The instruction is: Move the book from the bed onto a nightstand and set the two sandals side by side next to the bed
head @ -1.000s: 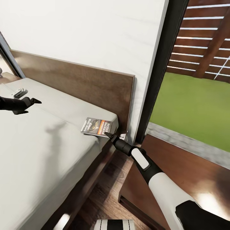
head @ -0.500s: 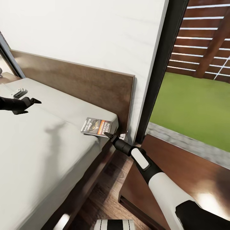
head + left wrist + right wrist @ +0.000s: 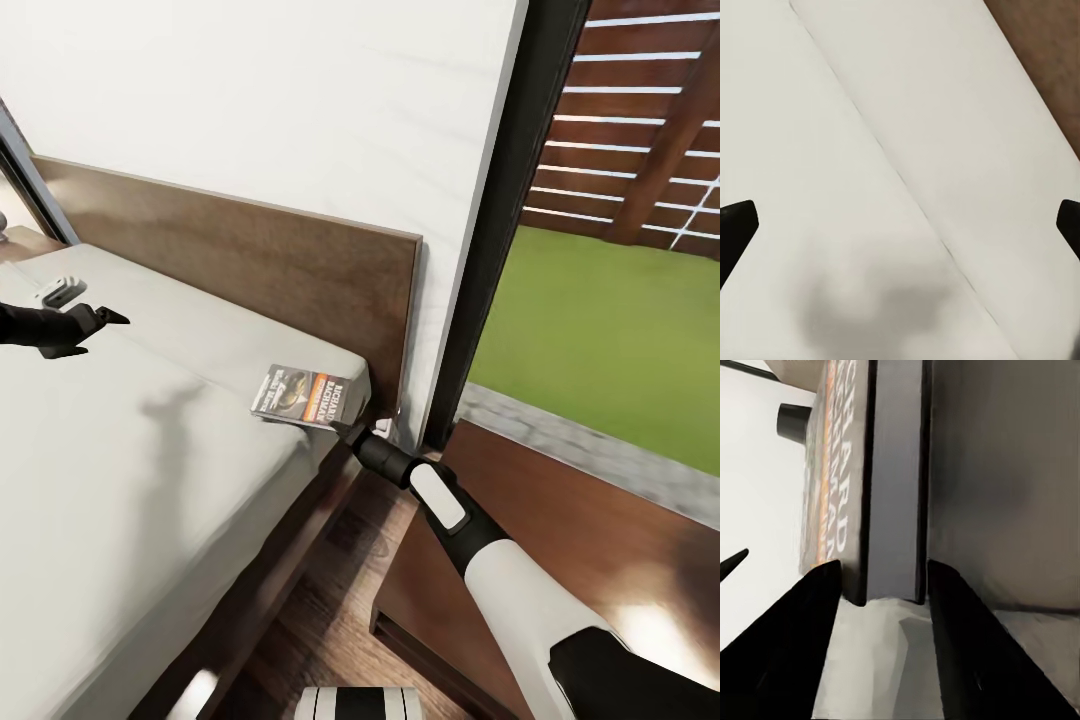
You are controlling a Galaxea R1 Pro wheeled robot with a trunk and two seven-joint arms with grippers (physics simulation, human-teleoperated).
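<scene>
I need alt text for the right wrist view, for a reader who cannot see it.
The right gripper has its two black fingers on either side of the edge of the book, one finger by the cover and one by the underside. The book lies at the edge of the light-grey mattress, with dark-brown wood beside it.

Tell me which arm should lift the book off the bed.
The right. The right gripper already straddles the book at the mattress corner, beside the nightstand. The left gripper hangs open over bare mattress, well away.
</scene>
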